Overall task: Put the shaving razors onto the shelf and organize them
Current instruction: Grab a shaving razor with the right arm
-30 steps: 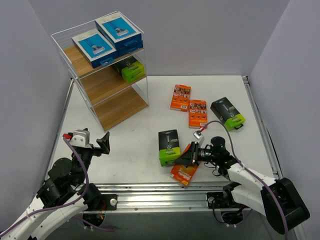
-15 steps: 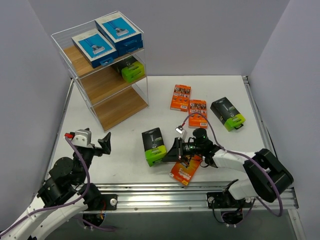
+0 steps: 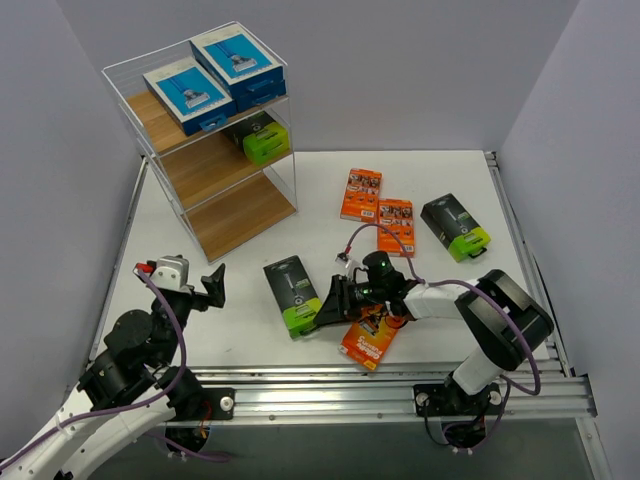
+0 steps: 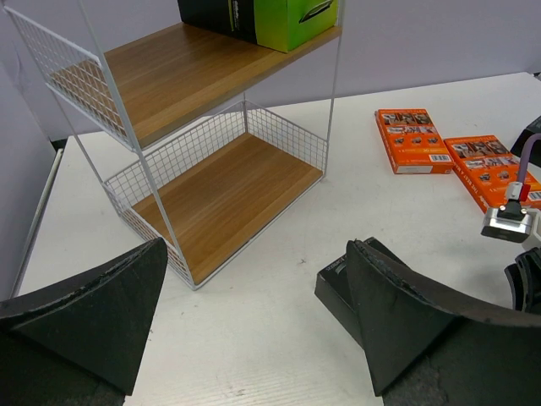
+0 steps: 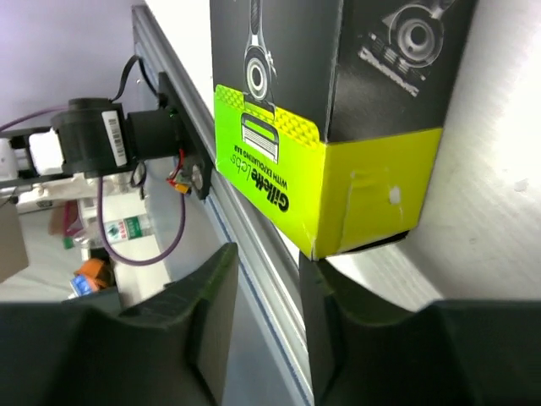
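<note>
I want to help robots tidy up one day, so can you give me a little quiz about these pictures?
1. How many orange packs lie on the table?
2. True or false: the bottom board of the shelf holds a pack.
3. What sits on the shelf's top board? A blue packs, B orange packs, C black packs.
Key: 1 three; 2 false; 3 A.
</note>
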Robot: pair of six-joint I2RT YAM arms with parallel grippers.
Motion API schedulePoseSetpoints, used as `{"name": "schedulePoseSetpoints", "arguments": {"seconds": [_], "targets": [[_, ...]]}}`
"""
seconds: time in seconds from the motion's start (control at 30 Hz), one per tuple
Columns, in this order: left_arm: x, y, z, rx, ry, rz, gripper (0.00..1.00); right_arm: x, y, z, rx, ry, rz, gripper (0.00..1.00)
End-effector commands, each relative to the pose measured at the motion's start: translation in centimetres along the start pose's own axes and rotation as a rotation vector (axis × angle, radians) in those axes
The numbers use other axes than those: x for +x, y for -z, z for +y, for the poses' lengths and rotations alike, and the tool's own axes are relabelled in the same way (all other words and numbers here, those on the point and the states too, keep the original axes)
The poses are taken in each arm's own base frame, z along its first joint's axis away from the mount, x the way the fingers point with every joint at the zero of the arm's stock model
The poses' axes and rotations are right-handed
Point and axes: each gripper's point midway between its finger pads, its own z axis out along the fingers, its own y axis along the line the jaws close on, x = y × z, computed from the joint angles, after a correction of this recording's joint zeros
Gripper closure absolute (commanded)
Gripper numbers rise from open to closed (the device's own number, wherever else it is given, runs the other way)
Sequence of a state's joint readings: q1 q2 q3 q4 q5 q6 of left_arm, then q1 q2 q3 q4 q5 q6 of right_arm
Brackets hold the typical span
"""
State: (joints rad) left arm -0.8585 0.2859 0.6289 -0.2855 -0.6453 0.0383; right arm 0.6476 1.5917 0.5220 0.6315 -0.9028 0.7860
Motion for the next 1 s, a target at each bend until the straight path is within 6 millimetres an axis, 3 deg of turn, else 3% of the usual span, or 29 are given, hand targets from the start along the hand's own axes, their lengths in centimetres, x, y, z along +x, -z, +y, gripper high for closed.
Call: {"name": "schedulePoseSetpoints", "arguments": {"seconds": [0.0,0.07,0.13,0.17,0.27,0.3,0.33,0.37,0.4,0.43,0.67,0.73,0.77,0.83,0.87,0.93,0.97], "targets": [[-0.6,-0.3,-0.3,0.007,0.009,-0.026,0.04,-4.2,0.9,2.7,-0.020,0.051,-0.190,0.66],[-0.6,-0.3,-0.3,0.010,0.013,-0.028,0.04,-5.9,1.8,4.1,-0.013,0.037,-0.316,0.57],[-0.5,-0.4,-0.4,0.011,0.009,-0.025,0.04,-6.5,2.9,5.5,-0.024,0.000,-0.394,0.57],[-0.5,-0.4,-0.4,0.013,0.010,-0.025,0.04,-7.4,3.4,5.2,0.012,-0.023,-0.472,0.53],[-0.6,-0.3,-0.5,0.017,0.012,-0.026,0.04,-6.2,4.1,5.3,0.034,-0.086,-0.537,0.50],[-0.6,-0.3,-0.5,0.020,0.012,-0.028,0.04,-6.1,4.2,5.3,0.038,-0.128,-0.575,0.53],[-0.6,-0.3,-0.6,0.022,0.014,-0.029,0.04,-5.1,4.2,4.0,0.060,-0.169,-0.582,0.58],[-0.6,-0.3,-0.6,0.023,0.015,-0.028,0.04,-4.8,4.5,4.4,0.041,-0.181,-0.609,0.67],[-0.6,-0.2,-0.6,0.023,0.018,-0.031,0.04,-4.9,4.8,3.9,0.057,-0.200,-0.664,0.69],[-0.6,-0.2,-0.6,0.023,0.018,-0.031,0.04,-3.6,4.4,4.2,0.047,-0.216,-0.655,0.72],[-0.6,-0.3,-0.5,0.020,0.023,-0.034,0.03,-0.7,2.7,4.5,0.081,-0.277,-0.731,0.74],[-0.6,-0.3,-0.5,0.020,0.023,-0.035,0.03,-0.3,2.1,3.7,0.105,-0.290,-0.756,0.75],[-0.6,-0.3,-0.5,0.019,0.023,-0.035,0.03,0.3,1.5,4.4,0.074,-0.311,-0.746,0.74],[-0.6,-0.3,-0.5,0.019,0.023,-0.035,0.03,1.1,0.8,3.2,0.087,-0.331,-0.747,0.74],[-0.7,-0.2,-0.5,0.022,0.026,-0.036,0.03,1.0,0.7,4.1,0.024,-0.366,-0.761,0.75],[-0.7,-0.2,-0.4,0.014,0.025,-0.037,0.03,1.5,0.4,2.6,0.030,-0.396,-0.766,0.75],[-0.8,-0.1,-0.3,0.014,0.028,-0.041,0.03,1.3,0.3,3.1,-0.004,-0.409,-0.777,0.74]]}}
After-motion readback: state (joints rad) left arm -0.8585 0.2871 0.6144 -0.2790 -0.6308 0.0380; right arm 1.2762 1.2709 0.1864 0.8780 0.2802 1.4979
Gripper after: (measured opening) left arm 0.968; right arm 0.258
